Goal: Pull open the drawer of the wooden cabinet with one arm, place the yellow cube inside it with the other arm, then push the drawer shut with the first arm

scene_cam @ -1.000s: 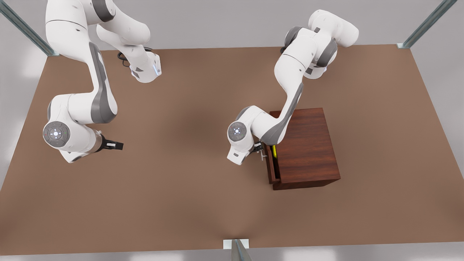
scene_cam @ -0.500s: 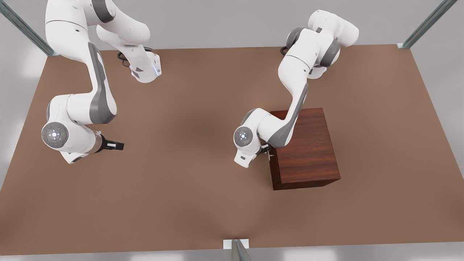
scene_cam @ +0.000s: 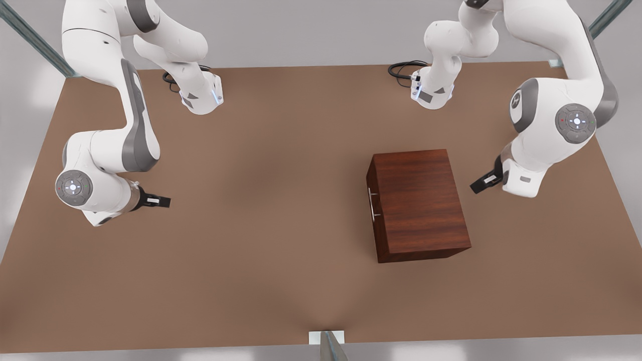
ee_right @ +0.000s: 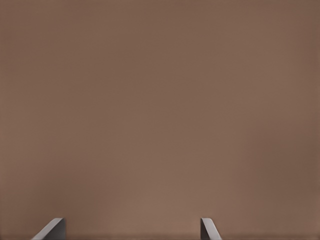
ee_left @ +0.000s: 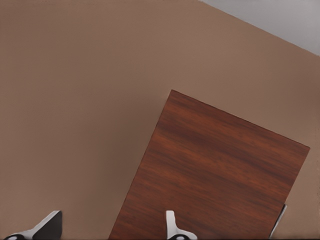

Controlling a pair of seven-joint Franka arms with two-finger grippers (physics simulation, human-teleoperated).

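The wooden cabinet (scene_cam: 424, 203) stands right of the table's middle in the front view, and its top (ee_left: 215, 175) also appears in the left wrist view. Its drawer (scene_cam: 372, 220) sits flush with the cabinet front, silver handle (scene_cam: 372, 203) facing the front view's left. The yellow cube is hidden. My left gripper (scene_cam: 482, 184) hangs open on the front view's right of the cabinet, apart from it, with fingers (ee_left: 172, 227) spread and nothing between them. My right gripper (scene_cam: 159, 201) waits open over bare table at the front view's left, its fingertips (ee_right: 207, 227) wide apart.
The brown table (scene_cam: 261, 240) is ringed by metal frame posts (scene_cam: 328, 346) at its edges. A black cable (scene_cam: 401, 67) lies by the arm base at the back. Wide bare table lies between the two arms.
The drawer, slightly open with yellow showing inside, has slid shut. The left arm let go of the handle side and swung over to the front view's right of the cabinet. The right arm stayed still.
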